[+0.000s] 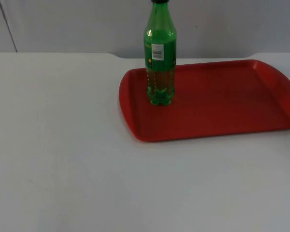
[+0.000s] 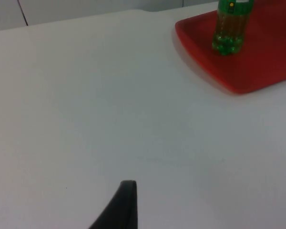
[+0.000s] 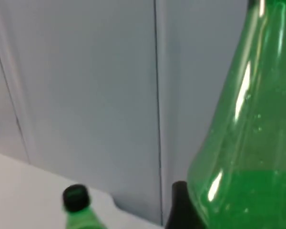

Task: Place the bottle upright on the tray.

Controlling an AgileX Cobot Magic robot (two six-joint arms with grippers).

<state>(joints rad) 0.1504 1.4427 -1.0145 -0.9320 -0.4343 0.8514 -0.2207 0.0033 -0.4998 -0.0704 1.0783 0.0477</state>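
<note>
Near the tray's left edge the bottle stands upright, white table open beside; right jaws hold another bottle.

Looks like a lab/test bench, not a home: plain white table top w/ no clutter, ending at 12 o'clock against a grey partition wall w/ panel seams. A red tray sits at approx 2 o'clock as a staged prop.
</note>
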